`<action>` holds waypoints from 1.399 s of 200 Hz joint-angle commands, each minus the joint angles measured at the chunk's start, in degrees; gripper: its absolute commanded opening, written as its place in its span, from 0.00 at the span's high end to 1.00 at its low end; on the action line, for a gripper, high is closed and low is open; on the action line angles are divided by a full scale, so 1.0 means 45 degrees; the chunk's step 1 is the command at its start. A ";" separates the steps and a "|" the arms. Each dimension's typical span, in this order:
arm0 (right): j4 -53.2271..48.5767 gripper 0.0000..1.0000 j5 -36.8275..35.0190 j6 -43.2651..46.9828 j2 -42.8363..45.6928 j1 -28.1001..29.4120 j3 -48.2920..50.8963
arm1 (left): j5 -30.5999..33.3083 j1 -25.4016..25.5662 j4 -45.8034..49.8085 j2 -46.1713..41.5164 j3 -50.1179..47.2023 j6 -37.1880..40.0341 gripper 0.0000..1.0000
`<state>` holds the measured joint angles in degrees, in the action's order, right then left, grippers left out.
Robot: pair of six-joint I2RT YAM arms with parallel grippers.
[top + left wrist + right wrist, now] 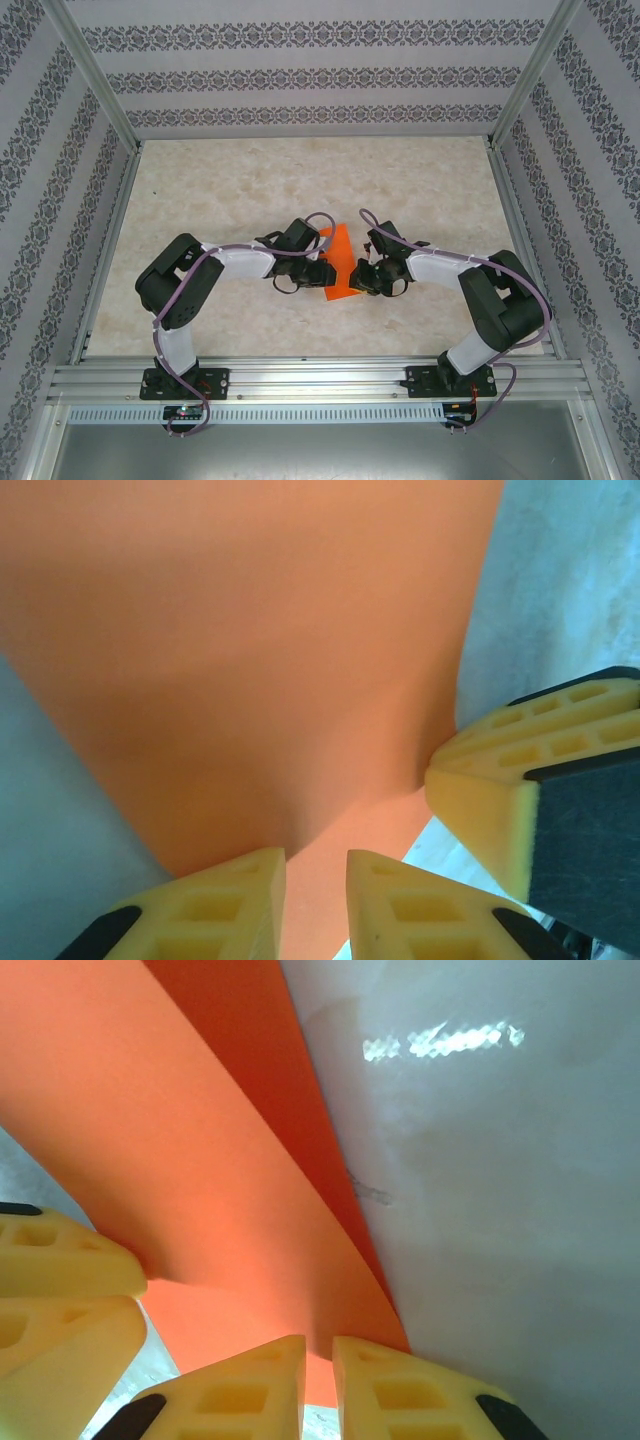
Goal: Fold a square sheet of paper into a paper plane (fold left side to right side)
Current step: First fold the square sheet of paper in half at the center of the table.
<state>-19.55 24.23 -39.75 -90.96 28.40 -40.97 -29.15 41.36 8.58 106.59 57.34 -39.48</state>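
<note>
While both claws crowd one edge of the square sheet of paper (338, 262), which lies mid-surface between them, the left-over-right fold looks begun rather than finished: in the right wrist view the orange sheet bows up off the surface, a darker band of orange showing under its bright face, and no pressed crease can be seen. The left claw (316, 865) has its yellow fingers part open with the paper running between them, so it does not appear to grip the sheet. The right claw (319, 1350) is closed tighter, nipping the same edge just beside it. The next move likely calls for one claw to carry its side across until the edges meet squarely while the other pins the sheet, then a firm press along the bend. A slipped grip would skew the crease. The surface (300, 180) is pale and marbled, walled by grey patterned wallpaper (300, 75) inside an aluminium frame (320, 380)
</note>
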 commanded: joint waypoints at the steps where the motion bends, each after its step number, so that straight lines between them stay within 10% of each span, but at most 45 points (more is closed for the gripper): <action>1: -0.0503 0.83 -0.0791 0.0295 -0.0411 0.0115 0.0002 | 0.0207 0.0010 0.0495 -0.0219 0.0656 0.0125 0.74; 280: -0.1417 0.84 -0.1536 0.0981 -0.0920 0.0153 -0.0073 | 0.1459 -0.2193 0.1138 0.1941 0.2780 0.0904 0.74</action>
<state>-21.69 23.40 -36.29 -92.49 28.51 -42.76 -26.50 34.44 11.97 113.62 67.18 -37.56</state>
